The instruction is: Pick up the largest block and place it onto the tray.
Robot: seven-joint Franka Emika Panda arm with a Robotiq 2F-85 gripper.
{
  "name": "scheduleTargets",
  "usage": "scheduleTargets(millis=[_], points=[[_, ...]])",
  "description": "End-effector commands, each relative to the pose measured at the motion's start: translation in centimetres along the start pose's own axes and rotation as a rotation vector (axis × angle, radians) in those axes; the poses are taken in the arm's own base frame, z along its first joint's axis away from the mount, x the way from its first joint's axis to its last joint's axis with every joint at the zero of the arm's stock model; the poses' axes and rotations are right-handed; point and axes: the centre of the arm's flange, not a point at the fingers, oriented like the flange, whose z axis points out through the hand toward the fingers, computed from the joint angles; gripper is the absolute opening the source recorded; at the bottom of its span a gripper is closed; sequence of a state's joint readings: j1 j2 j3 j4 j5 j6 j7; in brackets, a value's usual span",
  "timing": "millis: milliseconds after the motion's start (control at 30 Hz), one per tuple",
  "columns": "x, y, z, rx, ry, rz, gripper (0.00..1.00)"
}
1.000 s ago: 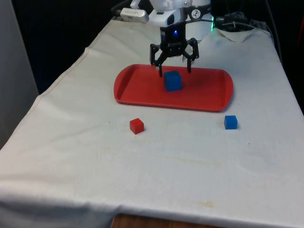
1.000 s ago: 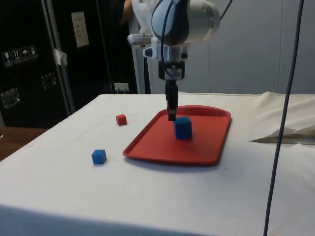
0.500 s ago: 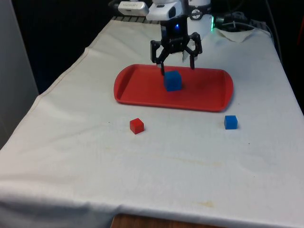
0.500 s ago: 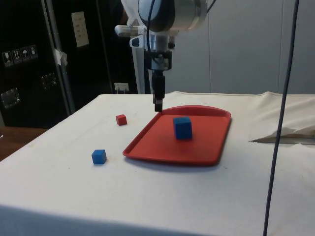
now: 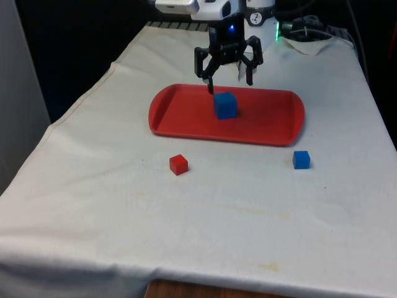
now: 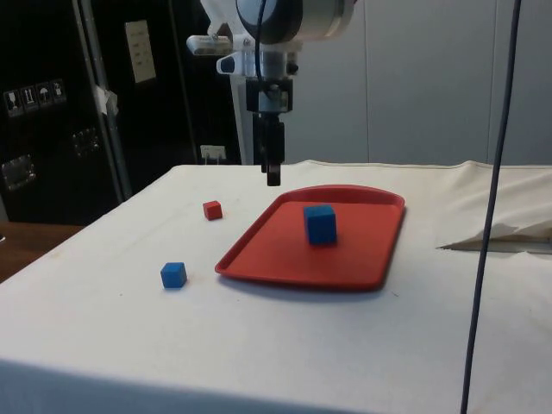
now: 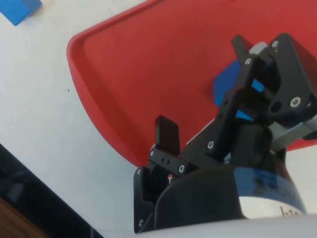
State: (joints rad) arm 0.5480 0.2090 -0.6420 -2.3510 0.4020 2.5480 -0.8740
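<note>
Nearest the tabletop's (image 5: 205, 211) front edge lie a small red block (image 5: 178, 164) toward the front view's left and a small blue block (image 5: 301, 159) toward its right, both on the cloth and well apart from each other. Beyond them the red tray (image 5: 267, 124) carries the large blue block (image 5: 226, 105) near its middle, standing free with nothing touching it. Higher up, the pincer (image 5: 228, 82) hangs above the tray's front part with its fingers (image 5: 211, 84) spread wide apart and gripping nothing; in the wrist view they partly cover the large block (image 7: 225, 82).
</note>
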Motion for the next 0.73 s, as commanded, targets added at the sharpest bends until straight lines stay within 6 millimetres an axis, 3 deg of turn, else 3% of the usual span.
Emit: scheduleTargets(millis=[0, 700], points=[[0.08, 0.20, 0.07, -0.009, -0.022, -0.007, 1.00], [0.92, -0.06, -0.62, -0.021, -0.054, -0.082, 1.00]])
